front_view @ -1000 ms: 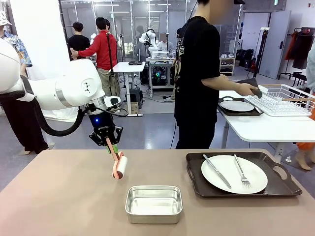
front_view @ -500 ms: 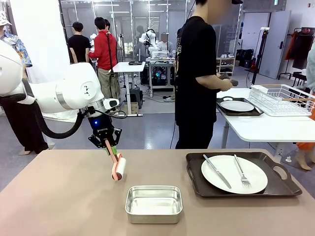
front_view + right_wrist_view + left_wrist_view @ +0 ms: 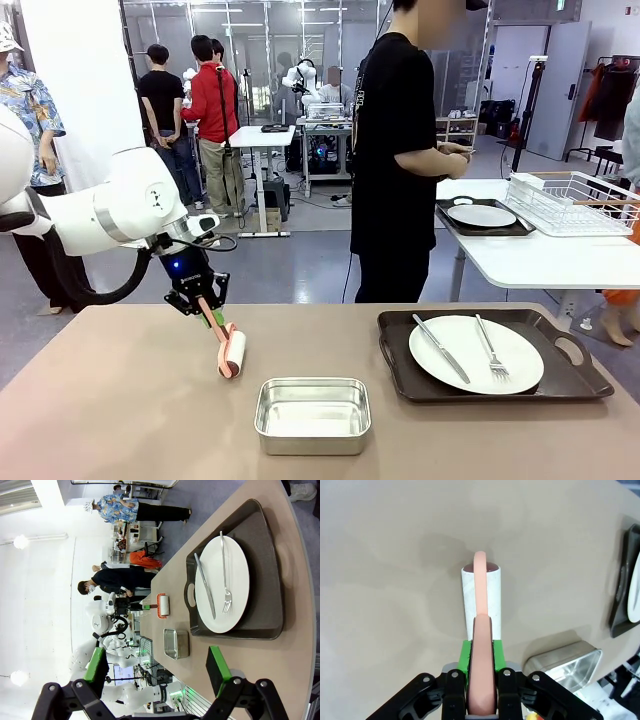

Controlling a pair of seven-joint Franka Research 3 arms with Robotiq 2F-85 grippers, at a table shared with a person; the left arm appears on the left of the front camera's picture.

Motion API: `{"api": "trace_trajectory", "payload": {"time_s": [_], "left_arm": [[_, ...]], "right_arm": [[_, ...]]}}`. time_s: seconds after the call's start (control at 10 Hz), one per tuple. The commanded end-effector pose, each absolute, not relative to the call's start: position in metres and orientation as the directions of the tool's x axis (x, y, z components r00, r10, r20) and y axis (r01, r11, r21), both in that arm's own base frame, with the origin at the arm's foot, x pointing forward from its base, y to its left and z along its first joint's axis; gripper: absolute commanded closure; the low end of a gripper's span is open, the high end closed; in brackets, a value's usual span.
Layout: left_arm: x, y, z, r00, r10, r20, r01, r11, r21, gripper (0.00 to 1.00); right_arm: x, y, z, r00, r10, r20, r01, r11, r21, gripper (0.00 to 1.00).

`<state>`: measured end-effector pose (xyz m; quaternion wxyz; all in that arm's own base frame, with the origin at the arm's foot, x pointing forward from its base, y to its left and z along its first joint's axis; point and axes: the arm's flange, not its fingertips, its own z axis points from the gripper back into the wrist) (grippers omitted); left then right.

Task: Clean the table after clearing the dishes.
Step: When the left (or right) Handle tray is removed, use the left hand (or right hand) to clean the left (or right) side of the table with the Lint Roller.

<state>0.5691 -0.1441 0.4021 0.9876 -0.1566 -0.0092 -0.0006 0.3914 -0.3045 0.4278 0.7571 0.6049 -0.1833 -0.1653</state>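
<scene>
Roller clamped in left jaws, resting on table.

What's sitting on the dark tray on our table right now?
One white plate rests on the tray, with a knife and fork lying on the plate. The tray floor beneath the plate is hidden.
</scene>
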Motion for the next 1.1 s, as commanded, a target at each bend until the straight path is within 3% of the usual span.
{"api": "trace_trajectory", "payload": {"time_s": [0.0,1.0], "left_arm": [[0.554,-0.137,0.391,0.999,-0.016,0.033,0.026,0.941,-0.337,0.79],[0.553,-0.055,0.333,1.0,-0.013,0.023,0.018,0.972,-0.232,0.79]], "right_arm": [[0.391,-0.304,0.431,0.878,-0.472,0.081,0.025,0.215,0.976,0.0],[0.391,-0.304,0.431,0.878,-0.472,0.081,0.025,0.215,0.976,0.0]]}}
